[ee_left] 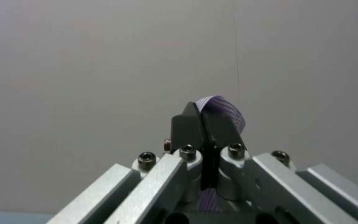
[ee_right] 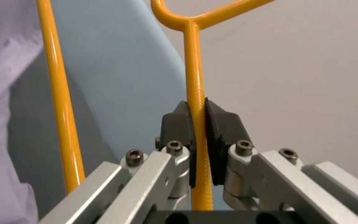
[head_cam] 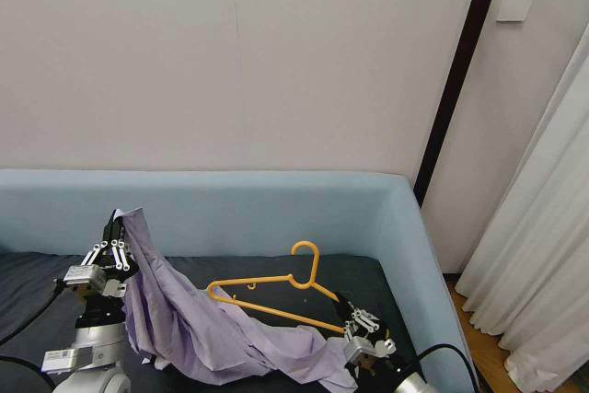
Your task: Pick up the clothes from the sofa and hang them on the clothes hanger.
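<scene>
A lilac, finely striped garment (head_cam: pixel 216 338) is held up by one end over the left part of the seat of a pale blue sofa (head_cam: pixel 276 198). Its soft cloth is draped in loose folds down and across toward the seat's front edge, where the lowest part is cut off from the head view. The raised end is pinched between the closed jaws of the left gripper (head_cam: pixel 116 225), in front of the backrest. In the left wrist view a small fold of striped cloth is seen poking past the black pads (ee_left: pixel 188 126).

A thin, smooth orange-yellow hanger (head_cam: pixel 272 294) is held tilted over the middle of the dark seat, hook upward. One of its rods is clamped in the closed jaws of the right gripper (head_cam: pixel 350 315), near the seat's front right corner. The hanger's left tip is met by the cloth; whether it is inside the garment cannot be told.

A plain wall (head_cam: pixel 230 62) and a white curtain (head_cam: pixel 543 273) are seen behind.
</scene>
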